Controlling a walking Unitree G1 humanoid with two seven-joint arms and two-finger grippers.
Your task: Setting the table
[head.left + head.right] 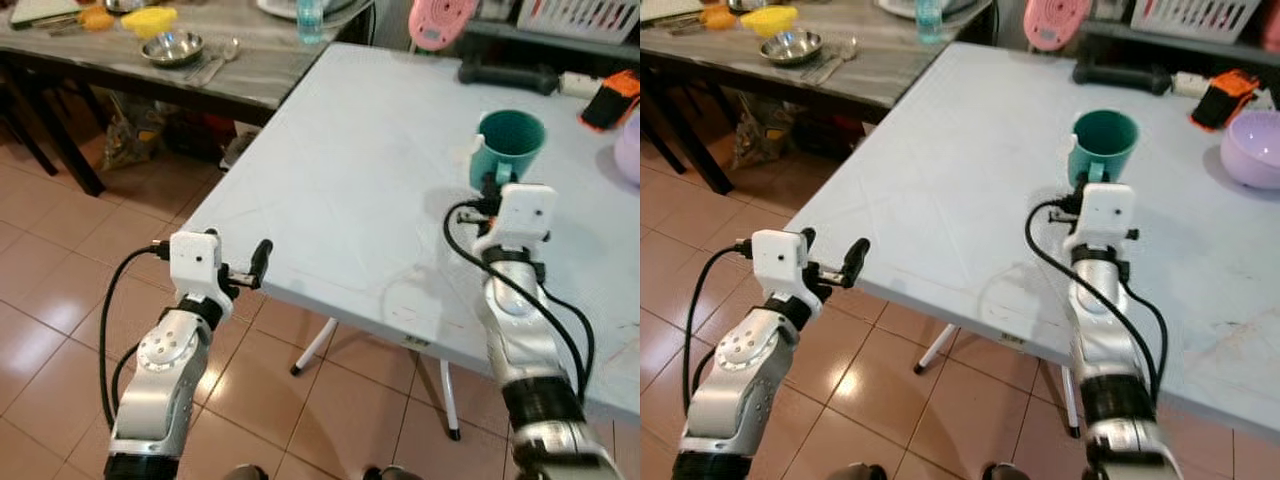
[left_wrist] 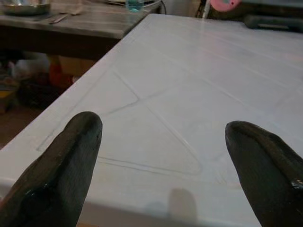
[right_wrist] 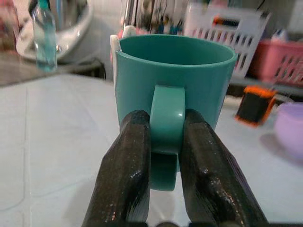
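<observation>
Your left gripper point(image 2: 161, 165) waits at the near left edge of the white table point(image 1: 350, 180), jaws spread on nothing; leave it there. Your right gripper point(image 3: 163, 142) pinches the handle of the teal mug point(image 3: 175, 85), farther in on the right. Keep it level and move slowly. The mug stands upright, glossy, with a white ornament on its side.

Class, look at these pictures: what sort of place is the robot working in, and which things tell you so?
Probably a home dining or kitchen area: a white table bears a teal mug and a lilac bowl, a steel bowl sits on a second table, and the floor is tiled.
</observation>
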